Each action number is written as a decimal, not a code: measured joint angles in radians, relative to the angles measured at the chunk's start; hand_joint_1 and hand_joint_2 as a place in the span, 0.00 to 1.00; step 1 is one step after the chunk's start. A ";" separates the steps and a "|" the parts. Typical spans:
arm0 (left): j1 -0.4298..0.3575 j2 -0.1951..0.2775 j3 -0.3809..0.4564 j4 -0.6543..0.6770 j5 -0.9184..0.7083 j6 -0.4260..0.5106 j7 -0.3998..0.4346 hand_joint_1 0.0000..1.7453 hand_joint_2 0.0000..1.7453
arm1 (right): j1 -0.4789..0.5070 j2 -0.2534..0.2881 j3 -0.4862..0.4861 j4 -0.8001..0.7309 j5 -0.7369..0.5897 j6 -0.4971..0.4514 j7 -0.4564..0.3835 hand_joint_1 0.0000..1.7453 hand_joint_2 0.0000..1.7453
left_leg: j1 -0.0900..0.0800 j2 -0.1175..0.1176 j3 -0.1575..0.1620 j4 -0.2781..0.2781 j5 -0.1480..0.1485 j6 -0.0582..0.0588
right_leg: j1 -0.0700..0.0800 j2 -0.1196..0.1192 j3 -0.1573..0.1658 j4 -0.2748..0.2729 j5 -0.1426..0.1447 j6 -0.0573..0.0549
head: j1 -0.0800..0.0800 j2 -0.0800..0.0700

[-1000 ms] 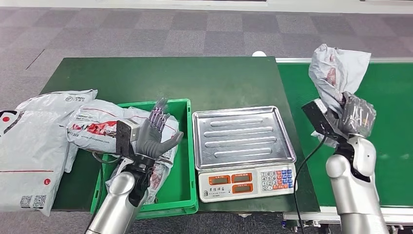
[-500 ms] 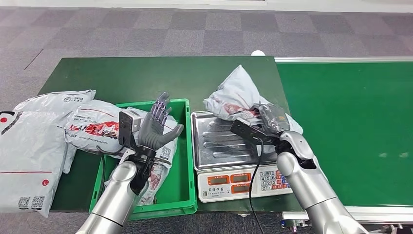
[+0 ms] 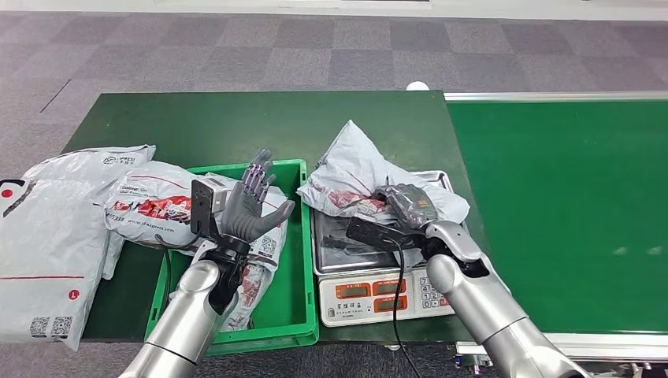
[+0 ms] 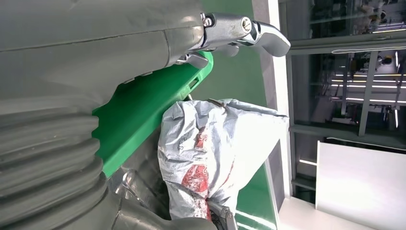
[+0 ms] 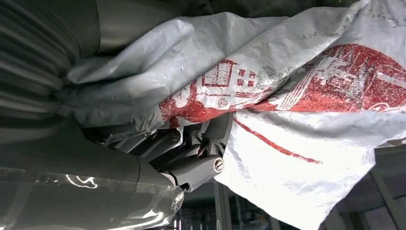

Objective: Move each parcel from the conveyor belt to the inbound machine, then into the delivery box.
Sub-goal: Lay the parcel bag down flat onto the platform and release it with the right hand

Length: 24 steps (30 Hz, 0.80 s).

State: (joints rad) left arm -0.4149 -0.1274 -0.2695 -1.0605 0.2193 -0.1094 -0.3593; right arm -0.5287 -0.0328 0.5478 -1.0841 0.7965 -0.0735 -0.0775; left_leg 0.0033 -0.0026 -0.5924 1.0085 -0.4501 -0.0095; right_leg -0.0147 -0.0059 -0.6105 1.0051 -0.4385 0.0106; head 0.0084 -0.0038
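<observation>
**Parcel over the scale pan, right hand gripping it; crate lies to the left**

- Item: grey poly-mailer parcel [image 3: 358, 169] with red print. Location: over the steel pan of the weighing scale [image 3: 331, 236], the inbound machine, at the centre of the green table [image 3: 236, 126]. It droops across the pan's far half and overhangs the far edge toward the table top. Whether its weight is fully on the pan cannot be told.
- Right hand [image 3: 410, 206]: clenched on the parcel's near-right end, bag film bunched in the fingers; the right wrist view confirms the film gathered around them.
- Long axis: runs roughly left to right, rising to a crumpled peak at the far left, away from the holding hand.
- Left hand [image 3: 250, 206]: released, fingers spread and upright, holding nothing. It hovers over the green crate [image 3: 295, 260], the delivery box, just left of the scale. In its wrist view the parcel hangs beyond the crate rim.
- Key relation: the crate lies directly left of the parcel, its right wall close beside the scale's left edge. Judged by position, the left hand is nearer the crate and the parcel's free end; the right hand already has the grip.
- Room: the crate's near-right part shows bare floor; its left part is taken by other parcels [image 3: 157, 206]. More bags [image 3: 55, 236] lie at the table's left end.
- Conveyor belt [image 3: 567, 197]: right of the scale.
- Caution: the dark cable from the right wrist trails over the scale's display.
</observation>
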 joint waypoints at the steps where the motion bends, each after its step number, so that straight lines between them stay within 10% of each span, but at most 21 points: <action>1: 0.000 0.000 0.000 0.000 0.000 0.000 0.000 0.00 1.00 | 0.000 0.000 0.003 0.000 0.000 -0.003 0.005 0.00 1.00 | 0.000 0.000 0.000 0.000 0.000 0.000 | 0.000 0.000 0.000 0.000 0.000 0.000 | 0.000 0.000; 9: -0.015 -0.002 -0.013 0.005 -0.031 0.033 0.003 0.00 1.00 | 0.017 0.000 0.002 -0.020 -0.064 -0.047 -0.013 0.00 1.00 | 0.000 0.000 0.000 0.000 0.000 0.000 | 0.000 0.000 0.000 0.000 0.000 0.000 | 0.000 0.000; 24: -0.110 -0.005 -0.072 0.075 -0.146 0.141 -0.023 0.00 1.00 | -0.026 -0.029 -0.220 0.039 -0.676 0.216 -0.287 0.00 1.00 | -0.001 0.000 0.000 0.001 0.000 0.000 | -0.001 0.001 0.000 0.000 0.001 0.001 | 0.000 0.000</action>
State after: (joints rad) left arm -0.5252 -0.1322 -0.3413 -0.9857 0.0730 0.0312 -0.3818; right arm -0.5550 -0.0614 0.3275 -1.0446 0.1207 0.1423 -0.3650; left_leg 0.0028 -0.0024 -0.5924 1.0096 -0.4500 -0.0094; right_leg -0.0152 -0.0052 -0.6108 1.0049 -0.4372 0.0111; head 0.0084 -0.0038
